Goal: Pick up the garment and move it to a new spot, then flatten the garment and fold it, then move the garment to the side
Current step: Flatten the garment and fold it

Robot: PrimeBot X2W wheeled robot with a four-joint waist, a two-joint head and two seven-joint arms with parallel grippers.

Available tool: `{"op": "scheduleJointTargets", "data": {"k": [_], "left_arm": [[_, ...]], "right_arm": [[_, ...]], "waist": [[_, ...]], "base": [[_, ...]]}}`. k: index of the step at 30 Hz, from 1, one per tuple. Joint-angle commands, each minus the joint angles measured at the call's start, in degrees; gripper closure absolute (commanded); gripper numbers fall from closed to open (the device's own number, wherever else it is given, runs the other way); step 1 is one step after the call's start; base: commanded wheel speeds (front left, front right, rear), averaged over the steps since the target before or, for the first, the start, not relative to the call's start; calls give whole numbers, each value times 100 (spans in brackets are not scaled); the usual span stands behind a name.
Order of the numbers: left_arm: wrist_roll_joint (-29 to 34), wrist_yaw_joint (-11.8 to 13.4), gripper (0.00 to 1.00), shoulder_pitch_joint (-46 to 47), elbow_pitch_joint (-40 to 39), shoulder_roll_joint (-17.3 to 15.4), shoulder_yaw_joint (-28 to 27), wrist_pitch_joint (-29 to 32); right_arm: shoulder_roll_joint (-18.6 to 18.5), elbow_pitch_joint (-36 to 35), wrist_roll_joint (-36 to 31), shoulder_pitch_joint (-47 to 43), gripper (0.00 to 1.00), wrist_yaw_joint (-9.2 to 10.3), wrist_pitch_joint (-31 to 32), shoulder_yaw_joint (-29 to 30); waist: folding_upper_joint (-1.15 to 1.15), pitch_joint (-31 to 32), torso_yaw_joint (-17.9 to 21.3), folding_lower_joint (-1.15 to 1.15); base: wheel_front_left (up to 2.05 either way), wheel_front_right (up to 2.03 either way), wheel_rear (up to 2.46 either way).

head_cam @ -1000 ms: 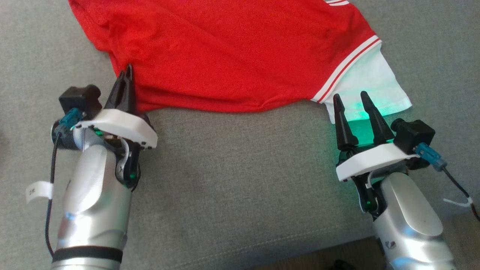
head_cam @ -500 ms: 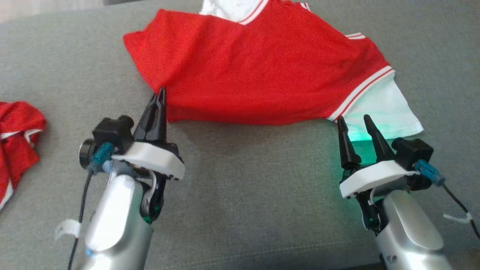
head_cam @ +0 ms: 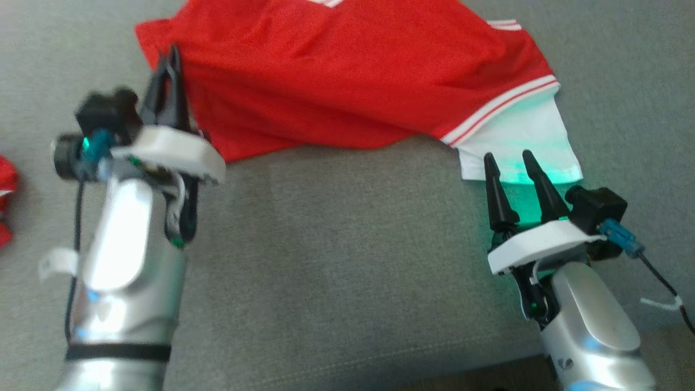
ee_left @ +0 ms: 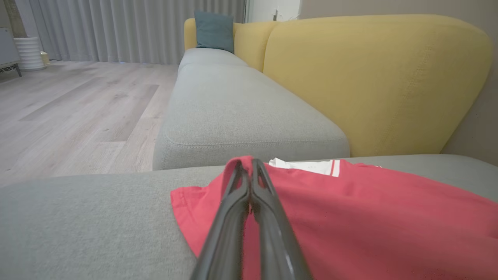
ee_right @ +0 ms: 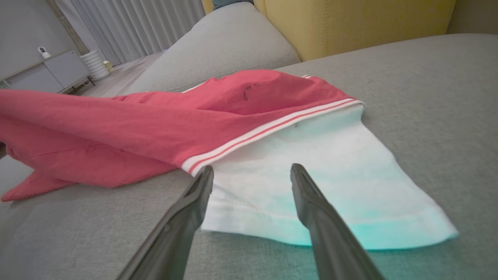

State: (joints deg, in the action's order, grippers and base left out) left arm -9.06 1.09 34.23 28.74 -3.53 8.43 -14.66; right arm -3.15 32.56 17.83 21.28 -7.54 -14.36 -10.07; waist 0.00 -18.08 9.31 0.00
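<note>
The garment (head_cam: pixel 347 81) is a soft red top w/ a white sleeve (head_cam: pixel 516 146) and thin red-and-white stripe bands. It lies spread on the grey sofa seat (head_cam: pixel 347 260), a rough woven cloth w/ a stitched seam near the front.

The left gripper (head_cam: pixel 172 51) is at the top's left edge. Its long dark fingers are pressed together, and it looks like they pinch the red cloth, which humps up at the tips in the left wrist view. The right gripper (head_cam: pixel 508 157) has its pointy fingers wide apart, tips just at the sleeve's hem, w/ green light on the white cloth.

Head view also shows a second red bundle (head_cam: pixel 5 184) at the far left. Left wrist view shows the smooth yellow backrest (ee_left: pixel 369 77), a teal cushion (ee_left: pixel 214 29), grey curtains (ee_left: pixel 116 31) and pale wood floor (ee_left: pixel 78 109).
</note>
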Motion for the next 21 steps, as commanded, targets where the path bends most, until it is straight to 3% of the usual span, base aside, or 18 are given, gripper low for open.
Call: {"op": "scheduleJointTargets", "data": {"k": [1, 7, 9, 13, 15, 21], "left_arm": [[71, 48, 100, 237, -83, -167, -189, -34], [104, 181, 100, 772, 603, -232, -454, -34], [99, 189, 88, 861, 758, -239, -535, -34], [113, 190, 84, 921, 735, -205, -680, -34], [166, 179, 99, 908, 563, -183, -723, -34], [348, 118, 100, 798, -53, -128, -848, -34]], "right_arm": [[27, -176, 26, 141, 0, 5, -63, -122], [27, -306, 45, 274, 0, 5, -63, -217], [27, -351, 44, 316, 0, 5, -63, -215], [27, -419, 24, 373, 0, 5, -63, -176], [27, -438, 21, 399, 0, 5, -63, -153], [27, -448, 89, 445, 0, 5, -63, -217]], "waist": [[0, -213, 147, 0], [0, -534, 360, 0], [0, -598, 399, 0], [0, -676, 412, 0], [0, -700, 391, 0], [0, -697, 324, 0]], "base": [[0, 0, 0], [0, 0, 0], [0, 0, 0], [0, 0, 0], [0, 0, 0], [0, 0, 0]]}}
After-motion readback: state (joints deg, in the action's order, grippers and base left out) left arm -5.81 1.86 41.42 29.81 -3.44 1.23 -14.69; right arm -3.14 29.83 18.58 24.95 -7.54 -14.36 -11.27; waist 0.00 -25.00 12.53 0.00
